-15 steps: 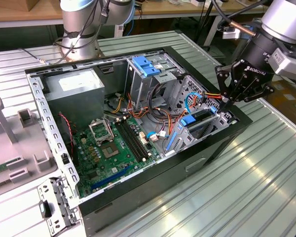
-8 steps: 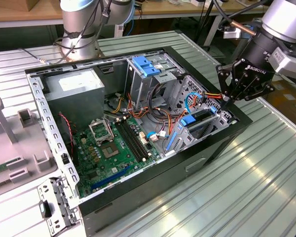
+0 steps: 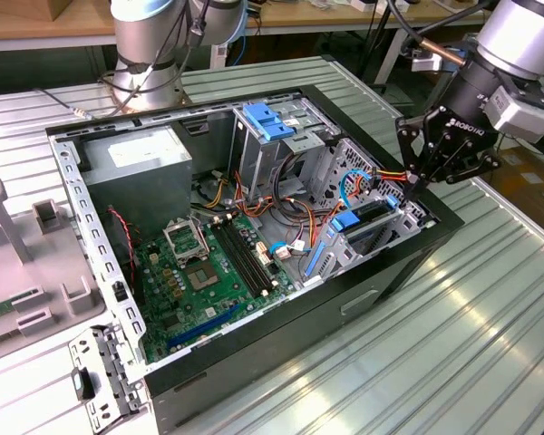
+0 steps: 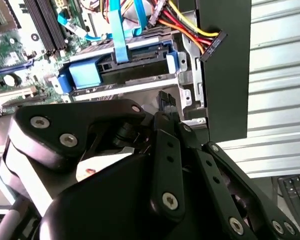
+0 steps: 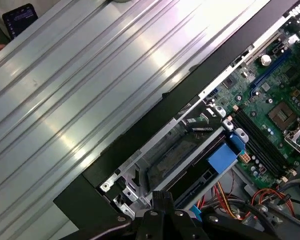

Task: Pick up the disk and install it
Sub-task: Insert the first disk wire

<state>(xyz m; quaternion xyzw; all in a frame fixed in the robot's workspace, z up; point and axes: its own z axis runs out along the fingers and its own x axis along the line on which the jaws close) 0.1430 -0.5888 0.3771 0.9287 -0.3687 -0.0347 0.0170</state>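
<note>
The disk, dark-faced in bright blue side rails with a blue tab, lies in the drive bay at the front corner of the open computer case, on the exterior view's right. It also appears in the second wrist view, the disk, and in the first wrist view, the disk. My gripper hovers just above and beside the bay's outer edge, shut with nothing between its fingertips. The gripper points down at the bay's metal frame, clear of the disk; in the first wrist view the gripper is near the case wall.
Red, yellow and orange power cables run close under the gripper. A motherboard, a grey power supply and an upper drive cage with a blue bracket fill the case. A grey fixture sits left on the ribbed metal table.
</note>
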